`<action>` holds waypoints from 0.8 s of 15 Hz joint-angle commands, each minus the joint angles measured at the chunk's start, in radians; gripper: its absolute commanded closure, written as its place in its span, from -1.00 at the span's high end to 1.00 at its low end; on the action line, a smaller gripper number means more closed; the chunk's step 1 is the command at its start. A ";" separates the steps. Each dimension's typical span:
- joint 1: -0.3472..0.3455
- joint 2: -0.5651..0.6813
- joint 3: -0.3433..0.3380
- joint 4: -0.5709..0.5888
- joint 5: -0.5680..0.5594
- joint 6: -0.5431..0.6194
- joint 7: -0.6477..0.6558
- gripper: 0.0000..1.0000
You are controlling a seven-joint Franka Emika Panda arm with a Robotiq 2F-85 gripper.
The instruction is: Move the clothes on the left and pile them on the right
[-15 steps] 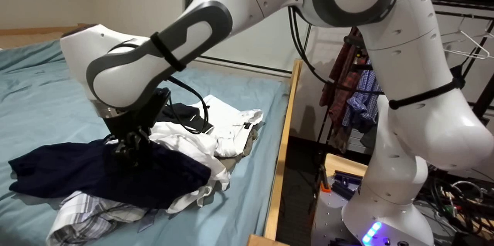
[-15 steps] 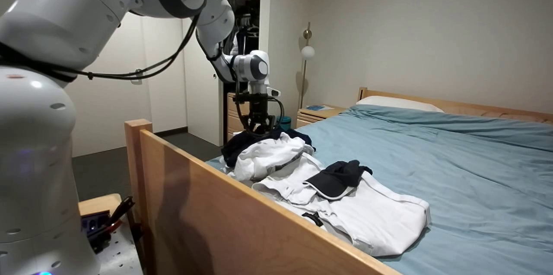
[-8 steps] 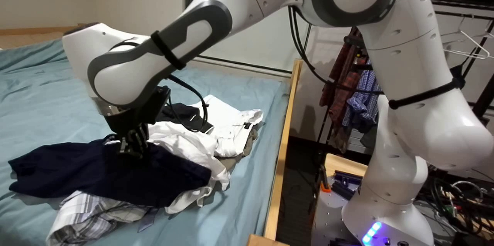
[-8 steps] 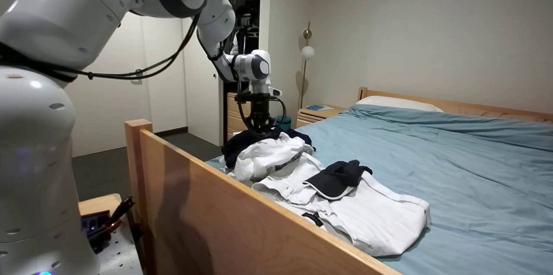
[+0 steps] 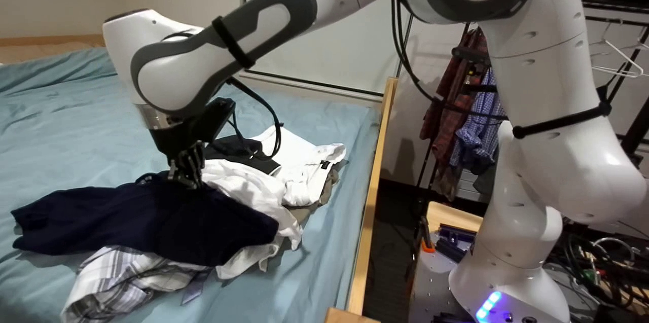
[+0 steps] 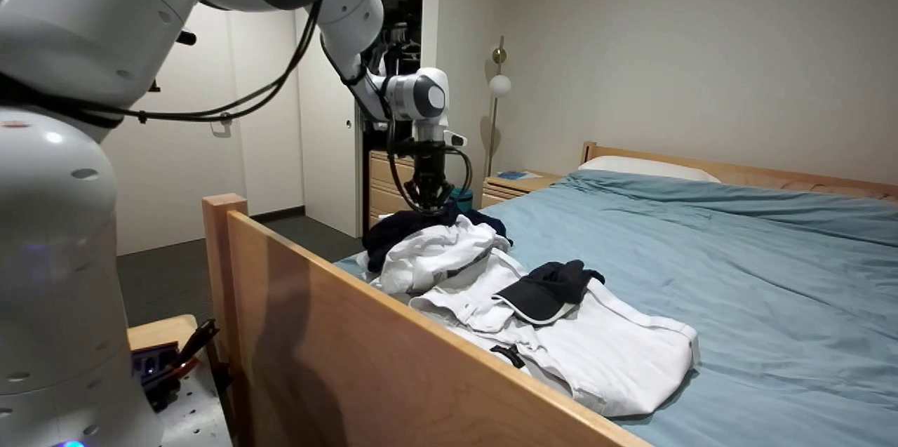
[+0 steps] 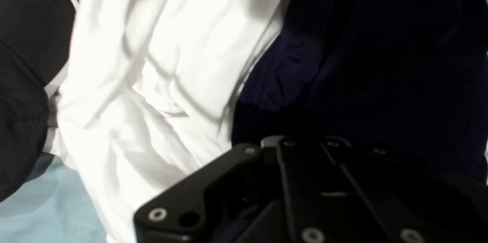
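A dark navy garment (image 5: 116, 216) lies spread on the bed, over a grey-and-white plaid garment (image 5: 116, 282) and beside a crumpled white shirt (image 5: 248, 186). My gripper (image 5: 186, 181) points down into the navy cloth near its upper edge, fingers drawn together. The fabric bunches up around the tips, and I read this as shut on it, though the pinched part is hidden in darkness. In the wrist view the navy garment (image 7: 381, 75) fills the right half. White trousers (image 6: 617, 356) with a dark cap (image 6: 547, 292) on them lie on the pile's other end.
A wooden footboard (image 6: 393, 342) runs along the bed's end, close to the clothes. The blue bed sheet (image 5: 61, 130) extends behind the pile. Cables hang from the arm near the gripper. Beyond the footboard stand the robot's base (image 5: 507, 282) and a clothes rack with hanging shirts (image 5: 476, 120).
The gripper has closed on the navy cloth, then risen and moved slightly towards the white clothes. The navy garment's middle has been drawn up only slightly with it, baring barely more of the plaid cloth.
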 commanded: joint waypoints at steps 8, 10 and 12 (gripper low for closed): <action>-0.141 -0.387 -0.029 -0.316 0.150 -0.046 -0.024 -0.31; -0.134 -0.389 -0.020 -0.318 0.153 -0.047 -0.017 -0.09; -0.121 -0.364 -0.001 -0.306 0.167 -0.031 -0.029 0.16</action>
